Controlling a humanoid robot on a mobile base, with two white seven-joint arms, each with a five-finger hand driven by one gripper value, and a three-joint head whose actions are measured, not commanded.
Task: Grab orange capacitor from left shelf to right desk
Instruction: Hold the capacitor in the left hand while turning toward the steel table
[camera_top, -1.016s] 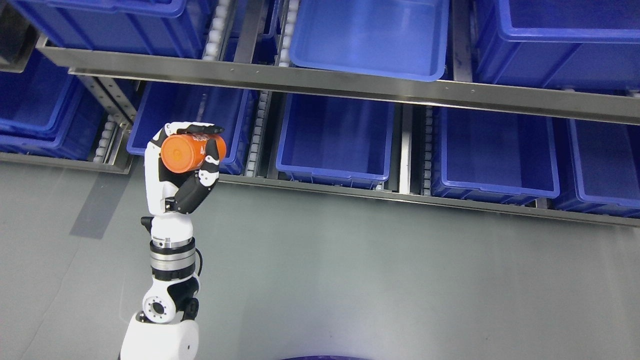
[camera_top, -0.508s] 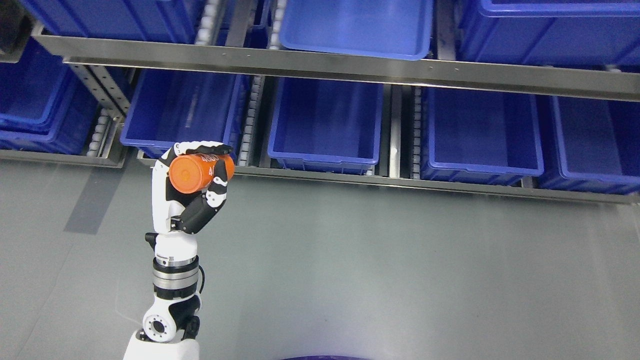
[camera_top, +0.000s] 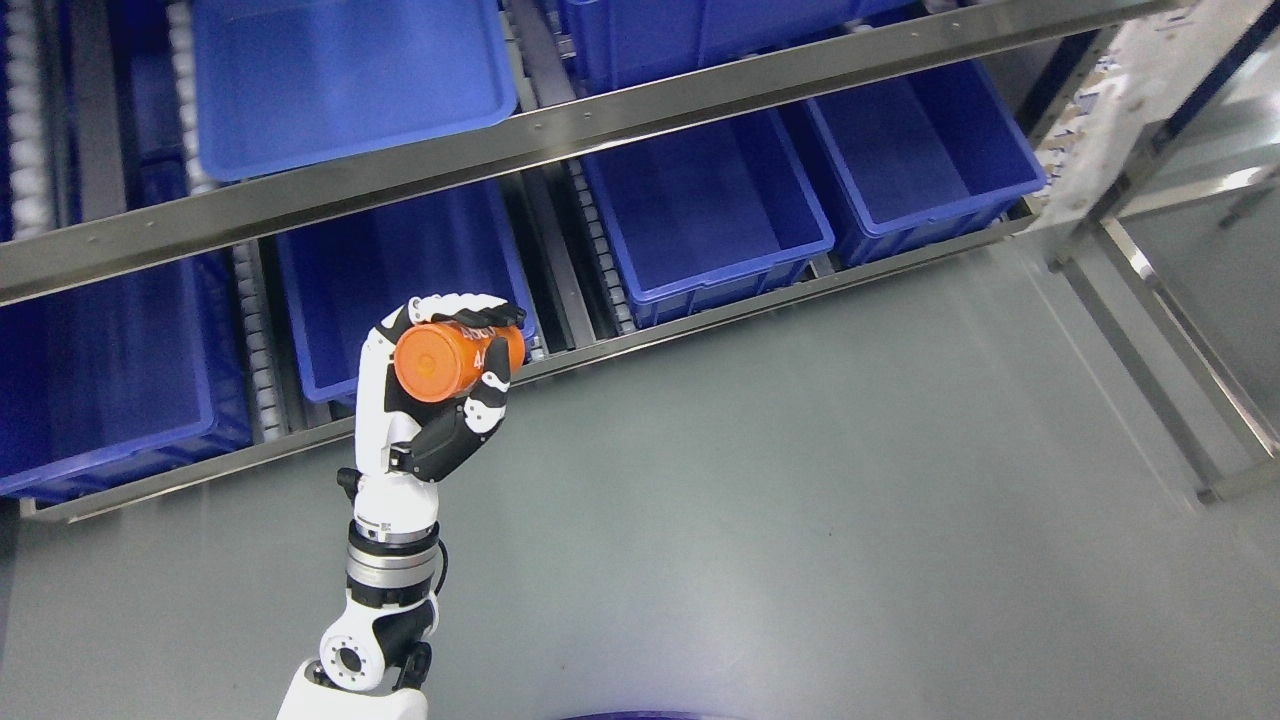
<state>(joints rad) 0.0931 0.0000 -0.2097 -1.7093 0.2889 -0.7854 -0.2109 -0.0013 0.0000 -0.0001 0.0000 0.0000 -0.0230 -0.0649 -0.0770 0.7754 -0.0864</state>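
My left hand is raised in the left half of the head view, its white and black fingers curled around an orange capacitor. The capacitor is a short orange cylinder lying on its side, its round end face turned toward the camera. The hand holds it in the air in front of the lower shelf rail, over the grey floor. No right arm shows in the picture.
The steel shelf runs diagonally across the top, holding several blue bins on two levels. The shelf's end post and frame stand at the upper right. Grey floor fills the lower right.
The whole picture has swung, so the camera has turned to the right: the shelf now slants and its right end post has come into view. The left hand keeps the capacitor in the same grip.
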